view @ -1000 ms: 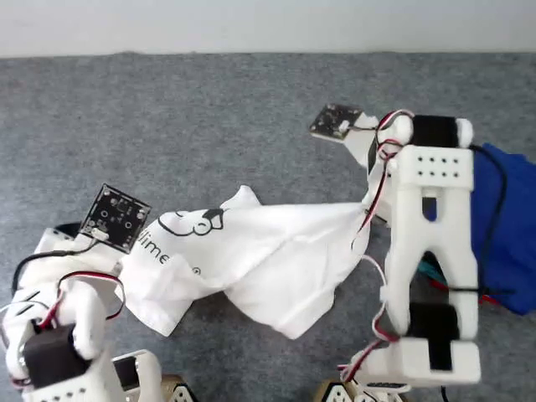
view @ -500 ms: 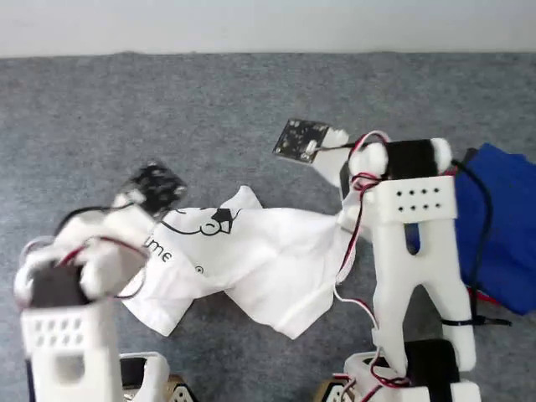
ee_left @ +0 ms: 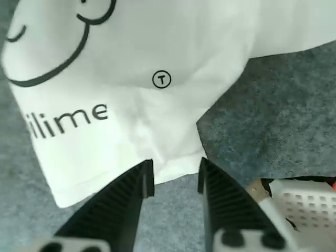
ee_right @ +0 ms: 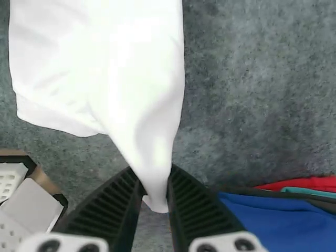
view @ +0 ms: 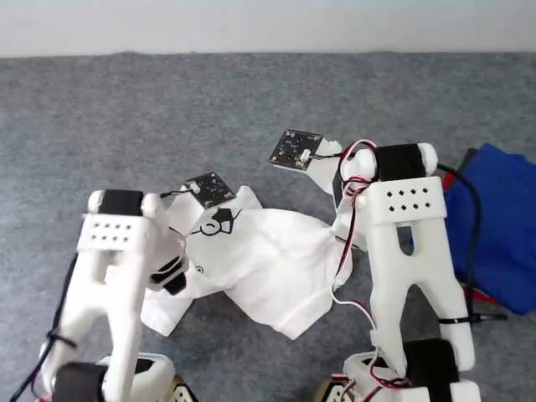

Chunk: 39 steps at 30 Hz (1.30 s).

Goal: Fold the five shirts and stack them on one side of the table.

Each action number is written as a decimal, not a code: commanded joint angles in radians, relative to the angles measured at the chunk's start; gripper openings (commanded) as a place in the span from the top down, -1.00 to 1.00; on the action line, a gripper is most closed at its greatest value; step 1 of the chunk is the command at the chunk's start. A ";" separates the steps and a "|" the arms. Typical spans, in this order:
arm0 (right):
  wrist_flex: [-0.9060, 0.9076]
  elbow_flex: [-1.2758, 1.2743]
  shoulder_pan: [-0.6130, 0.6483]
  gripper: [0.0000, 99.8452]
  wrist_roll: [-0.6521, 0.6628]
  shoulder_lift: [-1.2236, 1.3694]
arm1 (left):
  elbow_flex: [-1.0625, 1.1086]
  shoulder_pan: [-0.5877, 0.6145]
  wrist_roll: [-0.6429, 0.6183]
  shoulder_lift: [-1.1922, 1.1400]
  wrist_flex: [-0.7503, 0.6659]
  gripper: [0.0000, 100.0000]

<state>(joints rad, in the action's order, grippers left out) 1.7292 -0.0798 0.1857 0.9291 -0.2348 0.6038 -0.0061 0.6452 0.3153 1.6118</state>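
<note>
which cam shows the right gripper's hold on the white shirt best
The right wrist view: the right gripper has its fingers closed on a bunched fold of the white shirt. In the high view the right arm covers that pinch. The left wrist view shows the shirt's printed part instead.

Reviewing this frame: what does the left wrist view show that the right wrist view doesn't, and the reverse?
Left wrist view, not the right: the black print on the white shirt, and the left gripper open, one finger either side of the shirt's hem. Right wrist view, not the left: the right gripper shut on a bunched fold of the shirt, plus a blue shirt with red fabric at its edge. Both: the white shirt lying on the gray table cover.
</note>
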 commanded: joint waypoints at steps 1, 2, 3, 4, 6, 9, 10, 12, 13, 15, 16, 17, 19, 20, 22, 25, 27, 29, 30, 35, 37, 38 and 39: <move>-0.008 0.003 0.005 0.98 -0.025 -0.039 | -0.042 -0.008 0.000 -0.058 -0.087 0.70; -0.008 0.003 0.005 0.98 -0.026 -0.039 | -0.042 -0.014 -0.002 -0.074 -0.107 0.70; -0.008 0.003 0.005 0.98 -0.026 -0.039 | -0.042 -0.020 -0.002 -0.089 -0.124 0.70; -0.008 0.003 0.005 0.98 -0.026 -0.039 | -0.042 -0.026 -0.006 -0.103 -0.138 0.70; -0.008 0.003 0.005 0.98 -0.028 -0.039 | -0.041 -0.029 -0.026 -0.130 -0.166 0.70; -0.008 0.003 0.005 0.98 -0.028 -0.039 | -0.033 -0.028 -0.035 -0.178 -0.210 0.70; -0.008 0.003 0.005 0.98 -0.028 -0.039 | -0.033 -0.028 -0.035 -0.198 -0.219 0.70; -0.008 0.003 0.005 0.98 -0.028 -0.039 | -0.038 -0.029 -0.052 -0.236 -0.222 0.70; -0.008 0.003 0.002 0.98 -0.028 -0.039 | -0.039 -0.031 -0.064 -0.249 -0.222 0.71; -0.004 0.003 0.001 0.98 -0.028 -0.039 | -0.038 -0.032 -0.069 -0.272 -0.218 0.80; -0.002 0.003 0.001 0.98 -0.028 -0.039 | -0.033 -0.038 -0.066 -0.279 -0.215 0.86; 0.001 0.003 0.001 0.98 -0.028 -0.039 | -0.033 -0.044 -0.066 -0.287 -0.207 0.92; 0.001 0.003 0.001 0.98 -0.028 -0.039 | -0.033 -0.066 -0.066 -0.293 -0.175 0.97; 0.001 0.003 0.001 0.98 -0.028 -0.039 | -0.033 -0.078 -0.066 -0.285 -0.163 0.97; 0.001 0.003 0.001 0.98 -0.028 -0.039 | -0.041 -0.100 -0.066 -0.275 -0.144 0.97; 0.001 0.003 0.001 0.98 -0.028 -0.039 | -0.054 -0.104 -0.072 -0.210 -0.149 0.97; 0.002 0.003 0.001 0.98 -0.028 -0.039 | -0.081 -0.101 -0.100 -0.153 -0.143 0.97; 0.002 0.003 0.001 0.98 -0.029 -0.039 | -0.105 -0.101 -0.110 -0.110 -0.107 0.93; 0.002 0.003 0.001 0.98 -0.029 -0.039 | -0.113 -0.101 -0.112 -0.095 -0.094 0.87; 0.002 0.003 0.001 0.97 -0.029 -0.039 | -0.119 -0.049 -0.163 -0.112 -0.094 0.62; 0.004 0.003 0.001 0.97 -0.029 -0.039 | -0.122 -0.025 -0.149 -0.140 -0.101 0.62; 0.004 0.003 0.001 0.97 -0.029 -0.039 | -0.122 -0.018 -0.140 -0.160 -0.101 0.62; 0.004 0.003 0.001 0.97 -0.029 -0.039 | -0.122 -0.015 -0.135 -0.180 -0.107 0.62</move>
<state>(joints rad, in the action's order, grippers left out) 1.7292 -0.0798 0.1857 0.9091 -0.2348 0.5163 -0.0384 0.4964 0.1619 1.5167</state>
